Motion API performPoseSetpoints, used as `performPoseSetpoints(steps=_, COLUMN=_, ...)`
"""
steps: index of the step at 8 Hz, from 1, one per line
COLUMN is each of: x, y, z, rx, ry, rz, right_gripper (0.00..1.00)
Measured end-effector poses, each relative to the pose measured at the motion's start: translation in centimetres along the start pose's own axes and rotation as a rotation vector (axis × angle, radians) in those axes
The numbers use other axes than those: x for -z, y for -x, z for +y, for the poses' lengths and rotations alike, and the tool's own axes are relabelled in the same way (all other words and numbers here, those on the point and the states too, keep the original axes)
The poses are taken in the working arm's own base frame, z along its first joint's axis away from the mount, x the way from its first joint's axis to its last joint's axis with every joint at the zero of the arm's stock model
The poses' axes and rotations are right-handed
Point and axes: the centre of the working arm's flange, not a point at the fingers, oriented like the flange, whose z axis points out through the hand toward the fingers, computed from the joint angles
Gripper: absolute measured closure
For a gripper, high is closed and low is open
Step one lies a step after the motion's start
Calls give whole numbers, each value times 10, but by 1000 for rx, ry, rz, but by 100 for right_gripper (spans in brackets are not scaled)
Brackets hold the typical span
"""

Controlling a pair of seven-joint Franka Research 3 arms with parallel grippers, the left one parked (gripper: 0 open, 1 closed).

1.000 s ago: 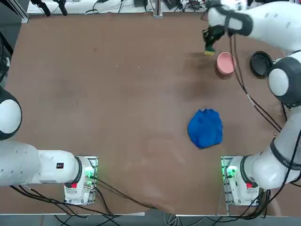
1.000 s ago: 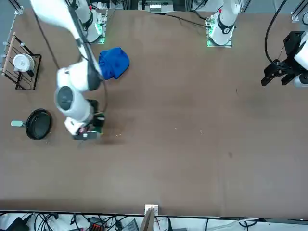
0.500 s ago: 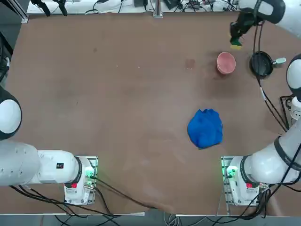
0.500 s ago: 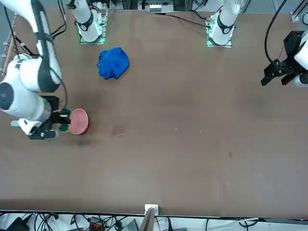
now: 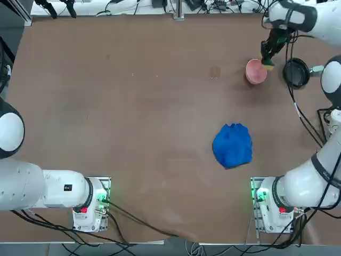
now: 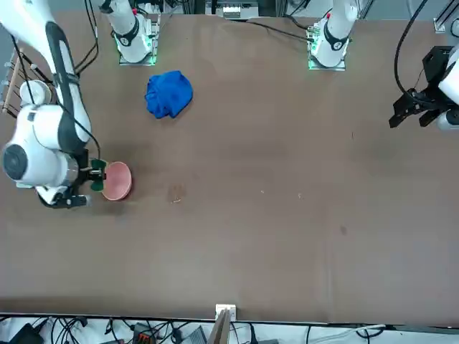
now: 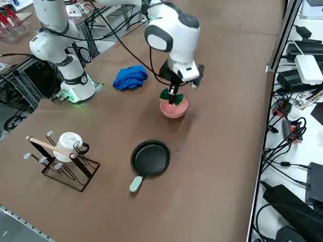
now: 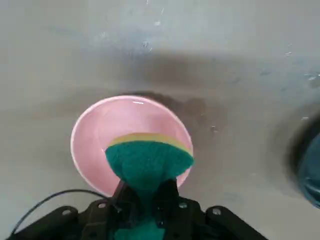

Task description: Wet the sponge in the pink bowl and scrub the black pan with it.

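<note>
Spanning most of the top view, the brown counter [image 5: 133, 106] has a smooth surface with scattered stains and droplets. The right arm [image 7: 169, 30], white with dark grey joint bands, extends forward from its base, bends at the elbow and directs its wrist down toward the pink bowl. Black cables hang alongside it.

A dark wire rack [image 7: 70, 169] with a pale rod stands on the counter and bears a white round vessel [image 7: 69, 146]. The blue cloth [image 5: 233, 146] is matt, bunched and creased, and lies apart from the bowl. The black pan [image 7: 150, 159] is round and shallow, with a glossy interior and a short pale-green handle; it rests upright near the bowl. The pink bowl [image 8: 120, 112] is round, smooth and upright, with a thin rim.

The sponge [image 8: 150, 162] is dark green with a yellow layer along its edge. It is located above the bowl's rim area, partly overlapping the bowl in the right wrist view; contact with the rim cannot be determined. The right pincer [image 8: 148, 192] is positioned just above the bowl, closed narrowly on the sponge. Its black fingers compress the green material into a narrow waist, and the free end flares out beyond them.
</note>
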Motion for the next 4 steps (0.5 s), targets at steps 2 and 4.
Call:
performPoseSetpoints(steps=2, x=-22, y=-6, z=-5, rx=-15, ry=-44, rz=-21, right_gripper=81)
performPoseSetpoints(steps=4, x=-31, y=-9, z=-13, rx=-20, ry=-72, rz=-22, right_gripper=81)
